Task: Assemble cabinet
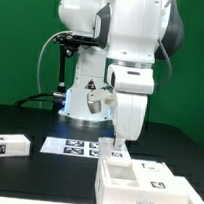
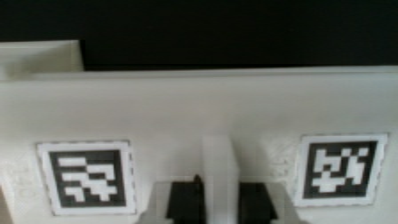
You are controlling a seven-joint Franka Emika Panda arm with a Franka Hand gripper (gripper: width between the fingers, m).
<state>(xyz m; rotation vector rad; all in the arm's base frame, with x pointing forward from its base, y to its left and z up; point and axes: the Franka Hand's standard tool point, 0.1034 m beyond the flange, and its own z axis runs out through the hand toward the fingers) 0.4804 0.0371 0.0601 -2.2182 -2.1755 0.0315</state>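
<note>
Narrow jaws straddle a thin upright wall of the boxy, smooth white cabinet [image 1: 122, 190]; whether they pinch it is unclear

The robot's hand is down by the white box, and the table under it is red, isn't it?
Not quite. The table is black, not red, as the exterior view shows. The rest is right: the gripper is down by the white cabinet.
</note>
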